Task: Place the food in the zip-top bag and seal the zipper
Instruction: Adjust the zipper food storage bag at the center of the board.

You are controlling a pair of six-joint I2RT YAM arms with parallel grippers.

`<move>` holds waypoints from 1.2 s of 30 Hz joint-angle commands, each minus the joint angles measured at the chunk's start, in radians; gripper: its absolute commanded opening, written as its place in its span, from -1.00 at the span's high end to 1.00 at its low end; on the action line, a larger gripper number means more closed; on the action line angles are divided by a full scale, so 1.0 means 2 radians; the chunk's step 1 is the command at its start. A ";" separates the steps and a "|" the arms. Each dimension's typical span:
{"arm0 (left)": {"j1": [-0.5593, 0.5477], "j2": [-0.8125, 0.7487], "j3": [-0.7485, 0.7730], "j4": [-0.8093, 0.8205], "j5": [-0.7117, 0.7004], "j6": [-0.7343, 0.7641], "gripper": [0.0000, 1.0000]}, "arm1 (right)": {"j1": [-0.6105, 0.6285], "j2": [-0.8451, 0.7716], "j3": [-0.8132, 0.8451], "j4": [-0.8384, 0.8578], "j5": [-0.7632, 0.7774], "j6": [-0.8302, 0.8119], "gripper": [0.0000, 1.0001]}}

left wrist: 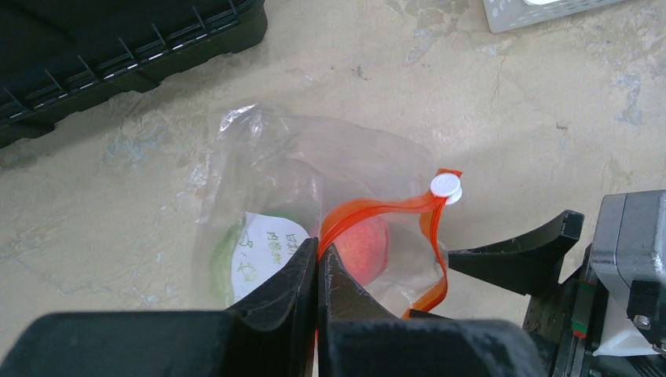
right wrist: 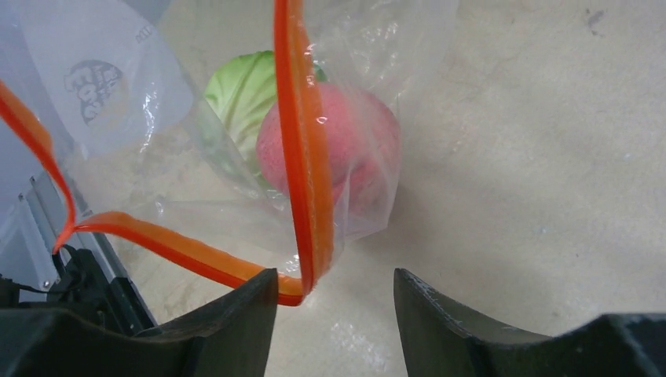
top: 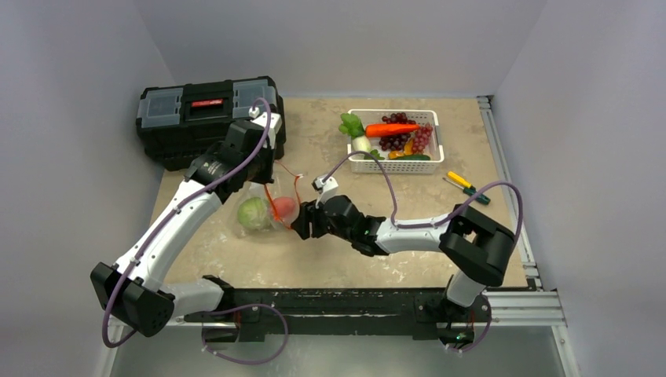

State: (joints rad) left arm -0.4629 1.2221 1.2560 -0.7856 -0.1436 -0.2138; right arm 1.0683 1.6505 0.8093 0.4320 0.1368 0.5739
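The clear zip-top bag (top: pixel 263 208) lies left of the table's middle, holding a green leafy piece (top: pixel 253 213) and a pink-red round piece (top: pixel 285 208). My left gripper (left wrist: pixel 318 253) is shut on the bag's orange-red zipper strip (left wrist: pixel 377 210); the white slider tab (left wrist: pixel 446 187) sits at the strip's far end. My right gripper (right wrist: pixel 335 287) is open at the bag's mouth, the folded zipper strip (right wrist: pixel 302 157) just inside its left finger. The pink-red piece (right wrist: pixel 338 145) and green piece (right wrist: pixel 239 98) show through the plastic. More food, a carrot (top: pixel 390 129) and grapes (top: pixel 422 139), lies in the basket.
A white slotted basket (top: pixel 393 163) stands at the back right. A black toolbox (top: pixel 208 118) sits at the back left, close behind my left arm. Two screwdrivers (top: pixel 465 187) lie to the right of the basket.
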 commanded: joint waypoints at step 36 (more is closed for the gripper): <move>0.002 -0.165 -0.073 0.092 -0.184 -0.004 1.00 | -0.069 0.010 0.246 -0.092 -0.200 0.121 1.00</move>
State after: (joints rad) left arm -0.4629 0.9958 1.1324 -0.7113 -0.4660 -0.2249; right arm 0.9188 1.7744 1.2667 0.2321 -0.2611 0.8467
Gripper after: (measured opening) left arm 0.006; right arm 0.003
